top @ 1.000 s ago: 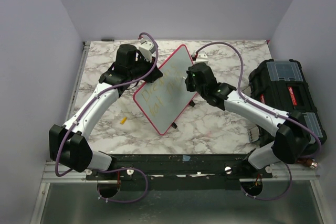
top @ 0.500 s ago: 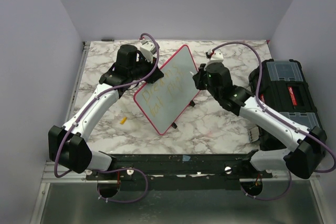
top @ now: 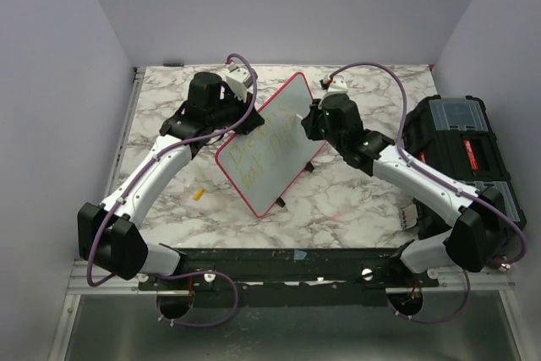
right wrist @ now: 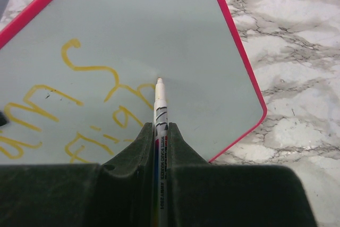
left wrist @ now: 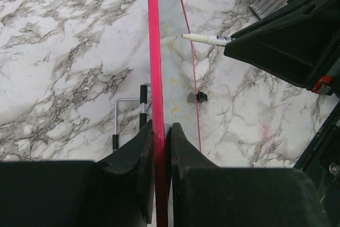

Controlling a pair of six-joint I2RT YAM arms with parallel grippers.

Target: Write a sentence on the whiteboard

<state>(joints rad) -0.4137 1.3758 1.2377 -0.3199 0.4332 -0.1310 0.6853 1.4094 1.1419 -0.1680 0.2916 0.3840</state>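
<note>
The whiteboard (top: pixel 269 145) stands tilted on the marble table, white with a red-pink rim. My left gripper (top: pixel 243 121) is shut on its upper left edge. In the left wrist view the board shows edge-on (left wrist: pixel 154 51) between my jaws (left wrist: pixel 160 131). Faint yellow lettering (top: pixel 256 155) runs across its face and also shows in the right wrist view (right wrist: pixel 90 70). My right gripper (top: pixel 311 123) is shut on a white marker (right wrist: pixel 159 111). Its tip is at or just off the board's face (right wrist: pixel 202 51), right of the lettering. The marker also shows in the left wrist view (left wrist: pixel 206 39).
A black toolbox (top: pixel 461 145) stands at the right of the table. A small yellow cap (top: pixel 199 194) lies on the marble left of the board. The board's wire stand (left wrist: pixel 127 118) and a small black clip (left wrist: pixel 197 97) rest on the table under it.
My right gripper pulled the marker back from the board to the right, then came back to its face. The left arm and the board have not moved.
</note>
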